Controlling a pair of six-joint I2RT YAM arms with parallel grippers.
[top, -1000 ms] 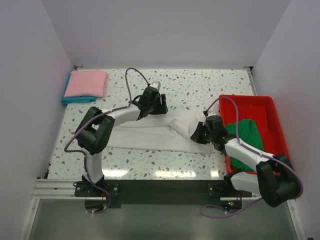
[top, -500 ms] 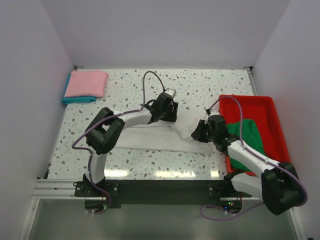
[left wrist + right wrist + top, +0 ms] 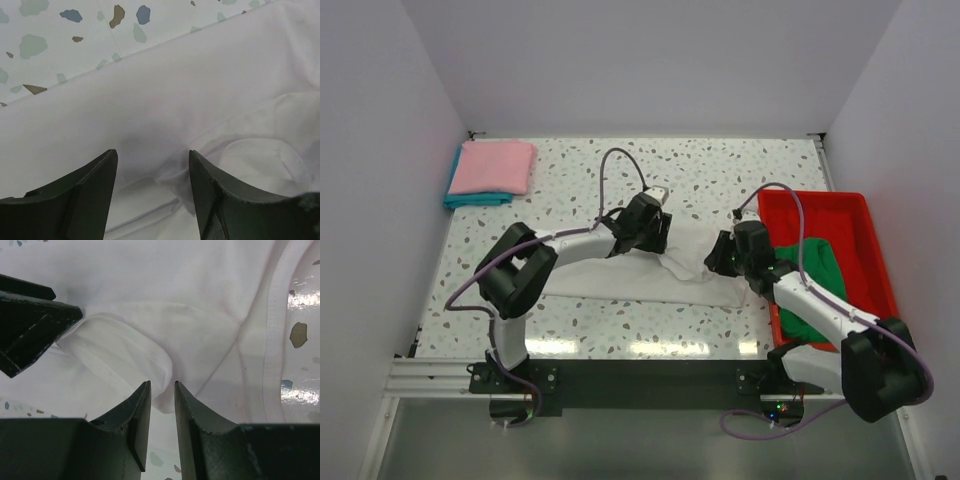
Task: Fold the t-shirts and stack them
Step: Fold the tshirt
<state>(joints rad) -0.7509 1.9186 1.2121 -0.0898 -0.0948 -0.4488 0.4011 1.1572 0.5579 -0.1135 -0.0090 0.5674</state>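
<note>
Left gripper (image 3: pixel 658 238) hangs low with its fingers (image 3: pixel 90 190) spread apart, holding nothing. Right gripper (image 3: pixel 717 260) has its fingers (image 3: pixel 137 420) drawn close together, and they hold nothing.

Under both grippers lies the speckled table (image 3: pixel 720 170). The white t-shirt (image 3: pixel 620 280) is spread across the table in a long band. It runs from behind the left gripper, beneath it, and on to the right gripper, which hovers over the bunched end. Directly below the left gripper's open fingers the cloth is smooth, with a rumpled seam just beside the right-hand finger. In the right wrist view a dark fingertip of the left gripper shows close to a loose fold, with a rolled hem between the two.

Just beside the right gripper, on its outer side, stands the red tray (image 3: pixel 815 197). The green t-shirt (image 3: pixel 815 270) lies crumpled inside it. Well apart from the left gripper, at the far left corner, the pink t-shirt (image 3: pixel 495 165) lies folded on top of the teal t-shirt (image 3: pixel 475 200).
</note>
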